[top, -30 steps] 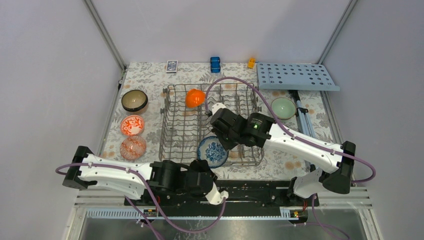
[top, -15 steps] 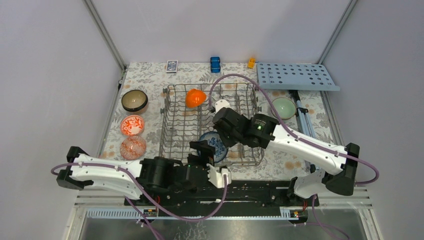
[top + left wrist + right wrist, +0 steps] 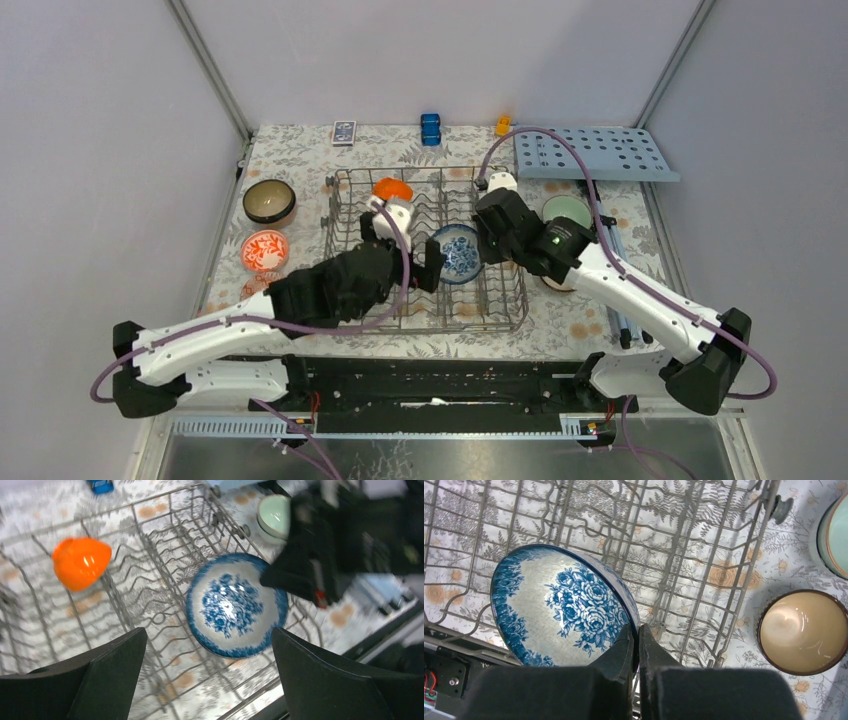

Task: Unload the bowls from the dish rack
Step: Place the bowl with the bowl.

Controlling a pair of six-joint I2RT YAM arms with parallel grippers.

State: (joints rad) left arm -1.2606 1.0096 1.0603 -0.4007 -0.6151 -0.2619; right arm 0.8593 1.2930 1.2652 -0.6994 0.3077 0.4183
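The cell is enclosed by pale grey walls [image 3: 100, 150]. The desk [image 3: 300, 150] carries a floral cloth. The rack [image 3: 338, 240] lies directly beneath both sets of jaws. The board [image 3: 595, 152] lies beyond the right jaws, at the far corner of the desk.

Right jaws: clenched on the rim of the blue bowl [image 3: 564, 607], which is tilted over the rack. Only the right wrist view shows this grip plainly.

Left jaws: released and spread wide, facing the blue bowl without touching it. The left wrist view shows the gap.

- Orange bowl [image 3: 80, 562]: in the rack, beyond and left of the left jaws.
- Green bowl [image 3: 566, 210]: on the desk, beyond the right jaws.
- Tan-lined bowl [image 3: 804, 630]: on the desk, right of the right jaws. It is clear in the right wrist view. In the top view it is mostly hidden under the right arm [image 3: 620, 290].
- Dark bowl [image 3: 268, 200] and red bowl [image 3: 264, 250]: on the desk, well left of the left jaws. They appear in the top view only.
- Blue block [image 3: 431, 127]: at the desk's far edge.
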